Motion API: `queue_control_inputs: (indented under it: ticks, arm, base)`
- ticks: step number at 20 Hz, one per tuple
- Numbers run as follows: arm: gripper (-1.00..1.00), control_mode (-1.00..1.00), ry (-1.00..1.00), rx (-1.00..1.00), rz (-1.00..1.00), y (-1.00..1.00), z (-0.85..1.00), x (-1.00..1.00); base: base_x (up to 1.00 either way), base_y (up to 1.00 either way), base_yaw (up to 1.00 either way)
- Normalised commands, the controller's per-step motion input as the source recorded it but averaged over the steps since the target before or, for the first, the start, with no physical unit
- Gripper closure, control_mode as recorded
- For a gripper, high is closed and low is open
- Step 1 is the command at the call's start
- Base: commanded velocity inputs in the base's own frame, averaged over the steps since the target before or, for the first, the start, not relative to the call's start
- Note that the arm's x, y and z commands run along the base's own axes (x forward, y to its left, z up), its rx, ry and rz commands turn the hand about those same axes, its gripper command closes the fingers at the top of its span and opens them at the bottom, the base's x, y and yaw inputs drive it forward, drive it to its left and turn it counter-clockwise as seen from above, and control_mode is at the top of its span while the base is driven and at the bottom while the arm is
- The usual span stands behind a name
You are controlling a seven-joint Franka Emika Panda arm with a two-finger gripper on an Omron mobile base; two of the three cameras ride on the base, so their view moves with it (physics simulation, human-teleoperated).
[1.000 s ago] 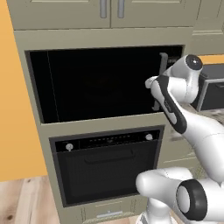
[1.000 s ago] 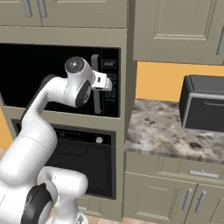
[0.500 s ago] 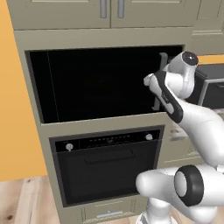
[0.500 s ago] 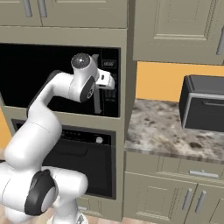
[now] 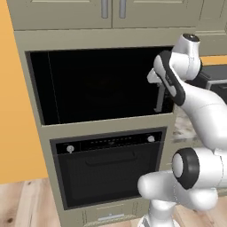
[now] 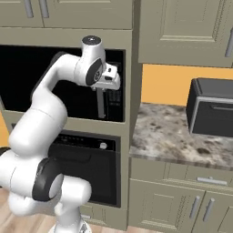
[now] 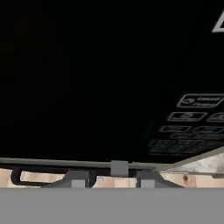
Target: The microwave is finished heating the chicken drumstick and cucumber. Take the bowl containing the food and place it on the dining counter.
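The microwave (image 5: 102, 84) is built into the cabinet wall, its dark glass door closed. Its vertical grey handle (image 5: 159, 101) runs down the door's right side beside the button panel (image 7: 192, 127). My gripper (image 5: 158, 85) is at the upper part of that handle (image 6: 101, 103), open around it with one finger on either side. In the hand view the handle (image 7: 119, 167) shows end-on between my gripper's (image 7: 111, 180) two tips. The bowl, chicken drumstick and cucumber are hidden behind the dark door. The dining counter is out of view.
A black oven (image 5: 111, 173) with two knobs sits directly below the microwave. To the right, a speckled counter (image 6: 168, 136) carries a small dark toaster oven (image 6: 211, 107). Cabinet doors (image 6: 182, 27) hang above. Wooden floor (image 5: 26, 204) lies below left.
My hand has pressed in closer to the microwave handle and its jaws are open around it. The door has stayed closed.
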Motion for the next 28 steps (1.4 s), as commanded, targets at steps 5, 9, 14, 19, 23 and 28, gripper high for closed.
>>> queue_control_inputs:
  ticks: [5, 9, 14, 19, 23, 28]
  arm:
    - [1.00, -1.00, -0.31, -0.07, 0.00, 0.00, -0.25, -0.29]
    - [1.00, -1.00, -0.33, -0.01, 0.01, 0.09, -0.20, -1.00]
    - [1.00, -1.00, -0.31, 0.00, 0.00, 0.54, -0.01, -1.00]
    - [1.00, -1.00, -0.23, 0.01, 0.00, 0.83, 0.33, -1.00]
    - [1.00, -1.00, -0.26, 0.00, -0.02, 0.97, 0.48, -1.00]
    - [-1.00, -1.00, -0.25, 0.00, 0.00, 0.74, 0.36, -1.00]
  base:
    - [0.00, 0.00, 0.00]
    - [0.00, 0.00, 0.00]
    - [0.00, 0.00, 0.00]
    - [0.00, 0.00, 0.00]
    - [0.00, 0.00, 0.00]
    - [0.00, 0.00, 0.00]
